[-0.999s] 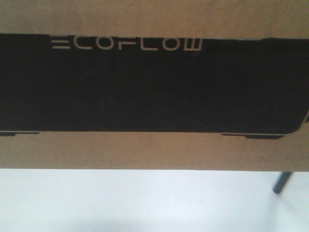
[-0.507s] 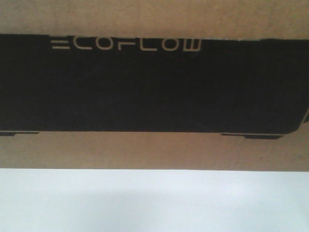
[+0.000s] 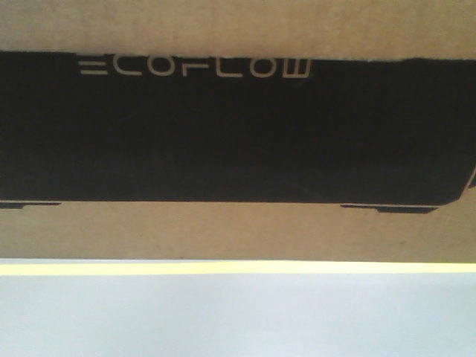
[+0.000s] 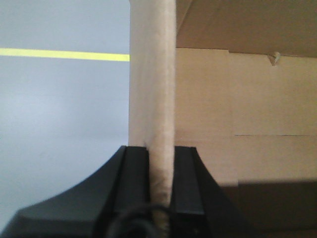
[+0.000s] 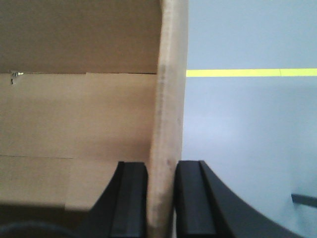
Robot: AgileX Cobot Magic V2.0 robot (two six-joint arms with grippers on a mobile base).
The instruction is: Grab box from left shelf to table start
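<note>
The brown cardboard box with its black panel and pale ECOFLOW lettering fills the upper two thirds of the front view. In the left wrist view my left gripper is shut on an upright cardboard wall of the box, one black finger on each side. My right gripper is likewise shut on the opposite wall of the box. The box's open inside lies between the two arms. The left shelf and the table are out of view.
Below the box lies a pale grey-blue floor crossed by a yellow line. The yellow line runs outside the box wall, as does the yellow line. A dark object pokes in at the right edge.
The box stays fixed in the front view while the ground under it shifts: a dark blue leg at lower right has left the view, and the yellow line has appeared below the box.
</note>
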